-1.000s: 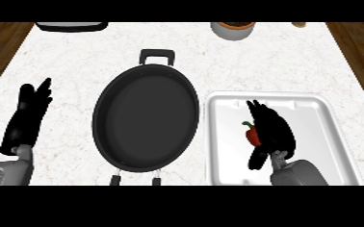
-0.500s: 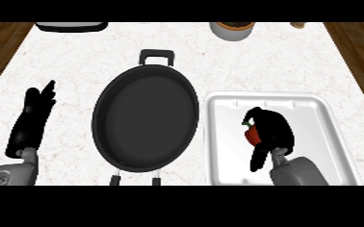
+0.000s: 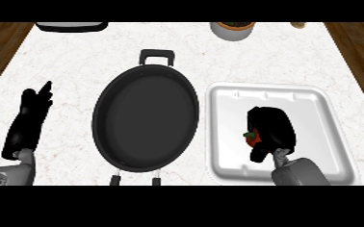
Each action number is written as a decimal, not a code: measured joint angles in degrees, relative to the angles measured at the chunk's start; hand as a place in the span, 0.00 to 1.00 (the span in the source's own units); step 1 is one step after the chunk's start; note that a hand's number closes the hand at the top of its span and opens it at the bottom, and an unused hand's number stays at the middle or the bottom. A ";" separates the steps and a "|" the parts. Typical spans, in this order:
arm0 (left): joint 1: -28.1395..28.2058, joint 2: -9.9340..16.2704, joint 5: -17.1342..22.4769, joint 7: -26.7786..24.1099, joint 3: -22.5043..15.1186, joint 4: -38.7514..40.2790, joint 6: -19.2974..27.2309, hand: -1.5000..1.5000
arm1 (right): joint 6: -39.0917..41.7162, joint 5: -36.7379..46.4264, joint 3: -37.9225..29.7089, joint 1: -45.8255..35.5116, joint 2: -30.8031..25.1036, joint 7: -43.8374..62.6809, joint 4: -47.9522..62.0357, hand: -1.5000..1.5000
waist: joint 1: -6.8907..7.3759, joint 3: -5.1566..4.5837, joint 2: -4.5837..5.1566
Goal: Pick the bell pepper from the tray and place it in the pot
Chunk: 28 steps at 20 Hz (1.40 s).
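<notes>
- Your right hand had its fingers curled over the bell pepper in the tray — ready to lift.
- The pot sat just left; your left hand rested open, fingers straight.

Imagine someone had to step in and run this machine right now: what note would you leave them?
Right hand: over the white tray, fingers curled round the red bell pepper, which has not left the tray.
Left hand: open, resting at the counter's left, holding nothing.
Pot: dark, nothing in it, just left of the tray.
Done: pepper grasped.
Left: lift it, carry it left over the pot, let go.
</notes>
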 measured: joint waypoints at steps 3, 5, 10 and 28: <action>-0.68 0.44 0.55 0.75 0.94 -0.17 -1.20 0.50 | 0.35 1.14 -0.34 1.32 -0.94 -0.38 -3.64 1.00 | -0.06 0.11 0.09; -0.13 -0.14 0.14 0.23 0.73 -0.32 -1.06 0.50 | 0.50 -0.18 -1.51 3.76 -3.38 -3.47 -6.20 1.00 | -0.14 0.16 0.11; -0.21 -0.52 -0.08 -0.24 1.26 0.34 -1.18 0.50 | 2.76 -3.84 -5.82 9.86 -10.60 -10.15 -14.57 1.00 | -0.40 0.20 0.14; -0.89 -0.59 -0.67 -0.34 1.82 0.88 -1.61 0.50 | 1.31 -15.04 -10.53 4.19 -5.17 -7.12 -49.87 1.00 | -0.35 0.18 0.04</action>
